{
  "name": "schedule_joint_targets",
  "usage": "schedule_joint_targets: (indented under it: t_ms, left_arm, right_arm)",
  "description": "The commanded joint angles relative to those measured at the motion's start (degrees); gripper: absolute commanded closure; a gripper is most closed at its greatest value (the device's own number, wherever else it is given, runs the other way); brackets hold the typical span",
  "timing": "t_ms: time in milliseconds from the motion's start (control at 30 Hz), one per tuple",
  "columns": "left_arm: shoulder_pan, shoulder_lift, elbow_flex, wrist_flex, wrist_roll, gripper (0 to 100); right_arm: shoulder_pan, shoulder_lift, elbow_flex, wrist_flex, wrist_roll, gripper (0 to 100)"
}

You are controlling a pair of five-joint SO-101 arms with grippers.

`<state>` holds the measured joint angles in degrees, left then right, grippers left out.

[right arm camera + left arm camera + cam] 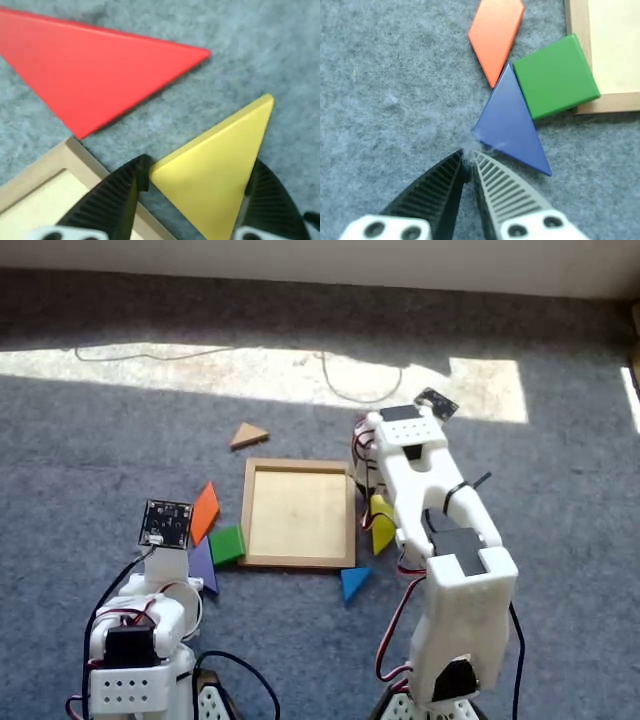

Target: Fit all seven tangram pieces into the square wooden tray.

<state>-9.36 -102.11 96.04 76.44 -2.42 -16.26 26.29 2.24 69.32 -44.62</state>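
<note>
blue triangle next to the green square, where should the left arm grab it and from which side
Come straight down: the blue triangle lies flat on the carpet. Grip across its wide end, away from the orange parallelogram, where both edges are free; nearer the tip one edge sits against the green square. The left gripper has its jaws shut, so open them first.

High view: fixed overhead, far off, looks down on the whole carpet [90, 440], tray [296, 562] at frame centre. Both wrist views: aimed down, very close to the carpet. Each catches one tray corner, on opposite sides of the tray.
</note>
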Motion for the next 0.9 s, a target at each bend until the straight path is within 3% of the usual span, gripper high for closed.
schedule_joint_targets:
  t_ms: [0, 500, 700, 867]
  left_arm:
    - [-0.40, -2.24, 1.10, 0.26, -0.09, 99]
    - [-0.40, -2.24, 1.10, 0.26, -0.09, 99]
    - [-0.40, -2.24, 1.10, 0.26, -0.09, 99]
    - [-0.40, -2.24, 1.10, 0.26, -0.09, 99]
  right_arm:
    - [1.80, 0.22, -0.13, 2.24, 3.69, 70.9]
    - [3.30, -0.13, -0.22, 4.62, 5.01, 71.4]
    - [3.47, 0.04, -1.36, 3.47, 5.01, 86.6]
    - [3.56, 0.04, -2.68, 3.56, 5.01, 88.5]
